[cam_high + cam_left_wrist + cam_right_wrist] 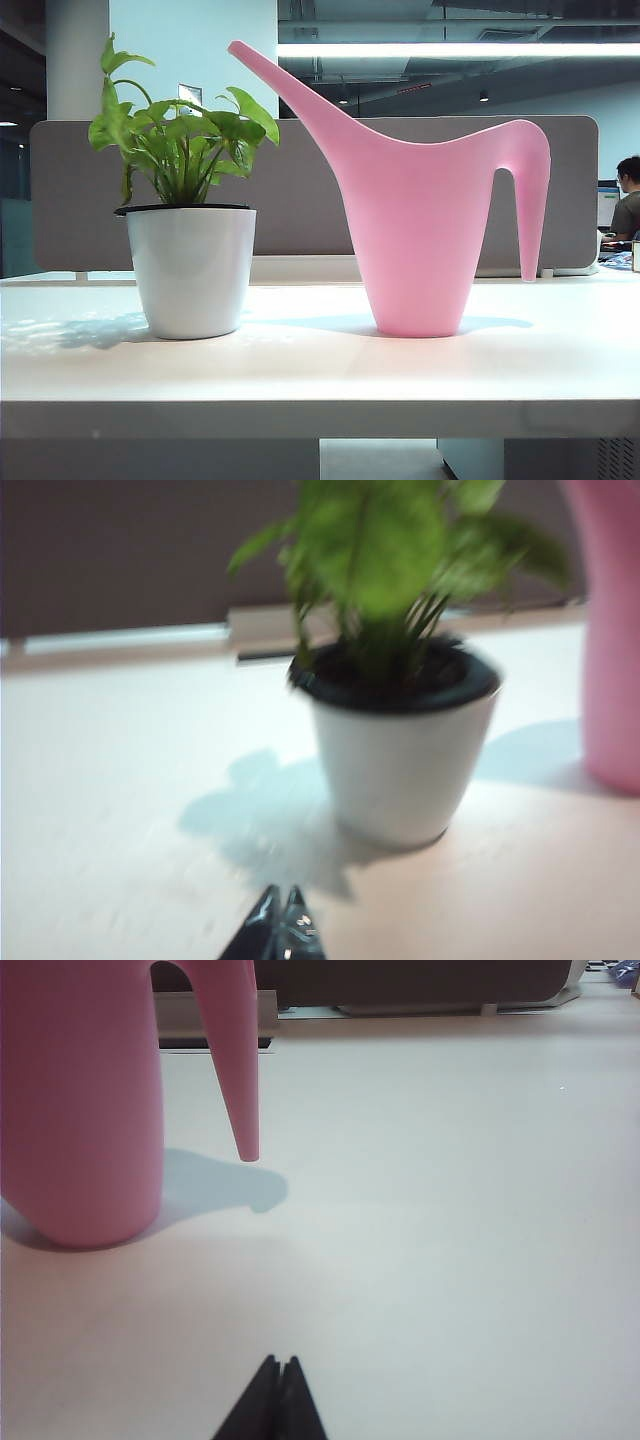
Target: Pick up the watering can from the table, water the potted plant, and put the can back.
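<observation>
Pink smooth plastic watering can [420, 250] stands upright at centre right of the exterior view on the white tabletop [300, 370], spout toward the leafy potted plant [190, 250] at left. Left hand [281, 927] and right hand [281, 1397] hover low, fingertips together, empty.

The watering can [420, 230] is plain pink all over, body, spout and handle alike, with no pattern. The potted plant [188, 215] has bright green leaves above a glossy white pot with a thin black rim; in the left wrist view the soil looks dark. The worktop [320, 370] is white with a pale edge, tinted faintly warm in the wrist views. The partition panel [300, 200] behind is grey. The left hand [280, 925] and right hand [279, 1400] each show 2 black fingertips pressed together.
</observation>
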`<state>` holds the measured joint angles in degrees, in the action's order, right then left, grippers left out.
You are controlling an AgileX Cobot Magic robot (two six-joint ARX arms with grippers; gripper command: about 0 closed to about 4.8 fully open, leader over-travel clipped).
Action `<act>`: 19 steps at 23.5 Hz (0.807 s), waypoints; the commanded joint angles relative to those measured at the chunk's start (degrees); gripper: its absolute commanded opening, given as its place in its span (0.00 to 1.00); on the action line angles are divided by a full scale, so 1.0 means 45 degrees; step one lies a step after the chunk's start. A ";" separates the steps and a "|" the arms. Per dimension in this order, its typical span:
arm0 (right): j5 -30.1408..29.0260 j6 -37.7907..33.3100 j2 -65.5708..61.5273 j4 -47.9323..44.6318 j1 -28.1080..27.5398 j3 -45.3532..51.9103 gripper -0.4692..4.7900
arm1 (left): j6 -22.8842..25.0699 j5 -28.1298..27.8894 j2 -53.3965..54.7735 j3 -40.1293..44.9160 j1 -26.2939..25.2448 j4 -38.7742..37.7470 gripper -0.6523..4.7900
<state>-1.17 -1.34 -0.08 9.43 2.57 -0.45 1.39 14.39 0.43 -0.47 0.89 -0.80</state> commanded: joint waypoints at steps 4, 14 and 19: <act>-0.0010 -0.0039 0.0015 -0.0141 -0.0005 0.0087 0.08 | -0.0219 -0.2050 -0.0005 -0.0010 -0.0024 -0.1331 0.13; -0.0010 -0.0039 0.0015 -0.0136 -0.0005 0.0087 0.08 | -0.0461 -0.2715 -0.0005 -0.0010 -0.0918 -0.2171 0.13; -0.0010 -0.0039 0.0015 -0.0136 -0.0005 0.0087 0.08 | -0.0461 -0.2715 -0.0005 -0.0010 -0.1005 -0.2166 0.13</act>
<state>-1.17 -1.32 -0.08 9.43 2.57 -0.45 -0.36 2.22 0.34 -0.34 -3.53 -9.93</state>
